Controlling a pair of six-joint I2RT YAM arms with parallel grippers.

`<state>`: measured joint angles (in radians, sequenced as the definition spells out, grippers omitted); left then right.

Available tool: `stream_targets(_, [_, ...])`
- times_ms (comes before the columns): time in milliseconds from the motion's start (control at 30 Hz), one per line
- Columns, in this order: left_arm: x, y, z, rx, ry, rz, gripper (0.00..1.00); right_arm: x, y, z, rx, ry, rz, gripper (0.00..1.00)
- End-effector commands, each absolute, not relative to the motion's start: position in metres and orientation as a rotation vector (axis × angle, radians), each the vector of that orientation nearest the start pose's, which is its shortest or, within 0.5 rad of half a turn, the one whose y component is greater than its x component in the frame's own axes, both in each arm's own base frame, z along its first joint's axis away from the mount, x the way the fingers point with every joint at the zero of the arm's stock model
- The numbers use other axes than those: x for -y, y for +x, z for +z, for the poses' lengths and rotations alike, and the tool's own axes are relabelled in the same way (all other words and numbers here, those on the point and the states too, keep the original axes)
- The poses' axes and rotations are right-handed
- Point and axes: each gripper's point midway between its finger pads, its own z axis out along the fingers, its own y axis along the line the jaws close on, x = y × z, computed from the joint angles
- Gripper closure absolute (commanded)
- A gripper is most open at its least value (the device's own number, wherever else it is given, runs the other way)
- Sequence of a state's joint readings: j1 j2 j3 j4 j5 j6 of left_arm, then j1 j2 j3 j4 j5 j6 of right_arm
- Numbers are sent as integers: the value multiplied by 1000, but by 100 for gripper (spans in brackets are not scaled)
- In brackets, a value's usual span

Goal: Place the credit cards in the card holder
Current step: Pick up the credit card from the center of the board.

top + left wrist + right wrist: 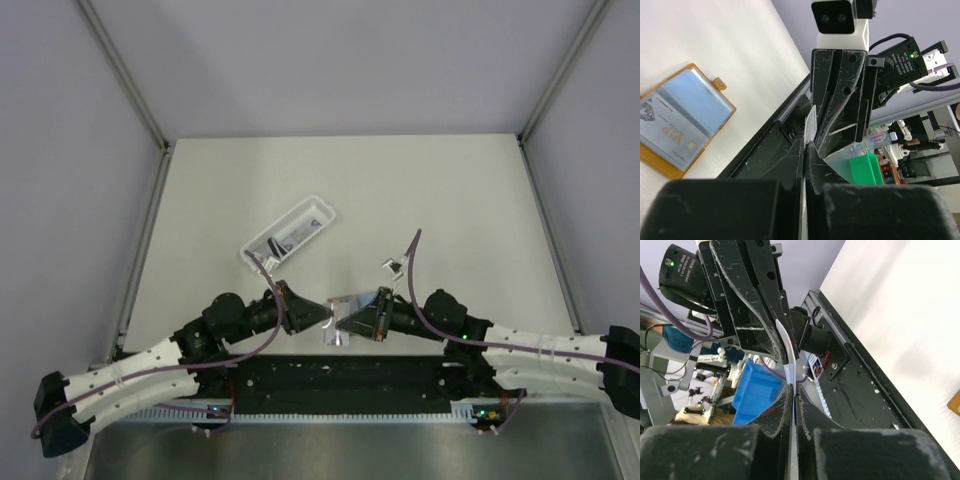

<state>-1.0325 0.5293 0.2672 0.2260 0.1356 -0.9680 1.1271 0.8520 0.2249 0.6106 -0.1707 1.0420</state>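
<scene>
Left tool (805, 160), filling the bottom of the left wrist view, is pressed together on a thin white credit card (810, 120) seen edge-on; right tool (822, 140) pinches the same card from the top of the frame; card holder (684, 127) lies open on the table (740, 60) at left, a card in its pocket; right wrist view shows the pinched card bowed between both tools; overhead, they meet at lower centre, white tray (288, 233) above them; likely risk: both gripping while either pulls could buckle or drop it

Left end effector (321, 313) and right end effector (341, 316) block each other head-on; white tray (313, 214) lies beyond.
</scene>
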Motion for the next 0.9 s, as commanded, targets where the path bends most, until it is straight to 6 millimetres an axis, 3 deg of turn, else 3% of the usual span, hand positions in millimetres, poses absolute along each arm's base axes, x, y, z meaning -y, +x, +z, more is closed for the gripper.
stream_targets(0, [279, 95, 219, -1816, 209, -1628, 97, -318, 85, 223, -1768, -221, 1788, 100])
stream_targets(167, [272, 104, 206, -1853, 156, -1543, 56, -307, 92, 209, -1861, -190, 1663, 100])
stream_targets(300, [257, 123, 196, -1858, 64, -1409, 34, -276, 110, 183, -2071, -201, 1290, 100])
stream_targets(400, [250, 133, 182, -1909, 34, -1299, 33, -237, 122, 166, -2230, -251, 965, 100])
stream_targets(433, [252, 133, 180, -1922, 42, -1291, 33, -230, 122, 167, -2255, -267, 929, 100])
stream_targets(600, [273, 126, 191, -1890, 111, -1410, 42, -237, 110, 189, -2197, -327, 1087, 100])
stream_targets(867, [288, 106, 229, -1750, 227, -1599, 42, -260, 94, 215, -2077, -353, 1414, 100])
